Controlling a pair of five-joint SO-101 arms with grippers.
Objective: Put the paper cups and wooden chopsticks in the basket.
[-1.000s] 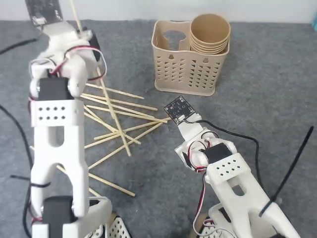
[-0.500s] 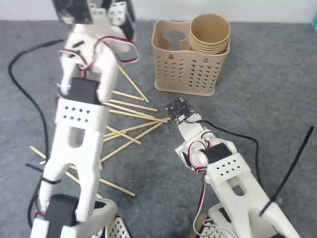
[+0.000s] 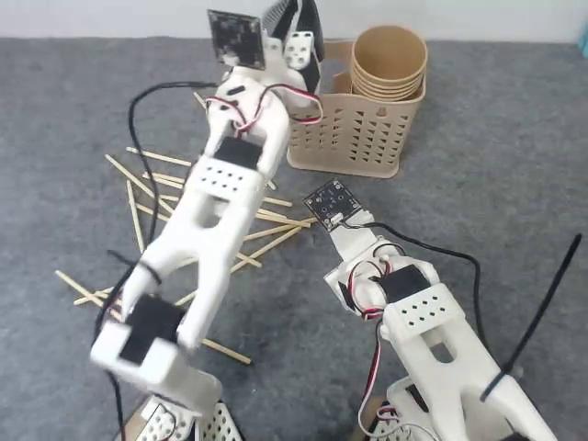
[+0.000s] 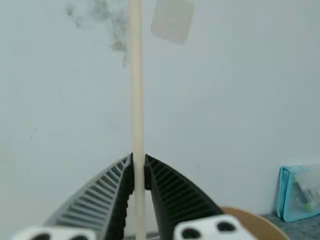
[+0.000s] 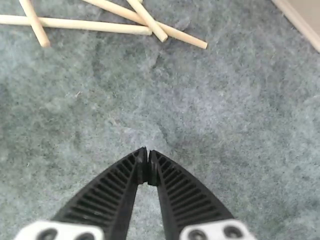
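while pinching one wooden chopstick (image 4: 135, 75) in the left gripper (image 4: 139, 162), hangs raised right at the left rim of the basket (image 3: 344, 138) in the high view. jaws narrow, clamped on the stick, with a long length poking out past the tips. holds it in line with the gripper, likely so as to feed it end-first through the basket's open top rather than across the rim. cannot tell whether over the opening or just beside it. reads as the carry-and-drop step for this one stick. looks finished for the paper cups (image 3: 390, 60): nested in a stack, standing inside the basket's right side. leaves a scatter of loose chopsticks (image 3: 184, 197) on the grey carpet (image 5: 225, 100), left of the basket and apart from it, crossed over one another, so probably calls for single picks. parks the right gripper (image 5: 148, 155) low over bare carpet, jaws shut on nothing, near a few stick ends but not touching; probably set there to leave room for the other. next: needs one end inside the basket wall before letting go, else risks tipping out over the rim.
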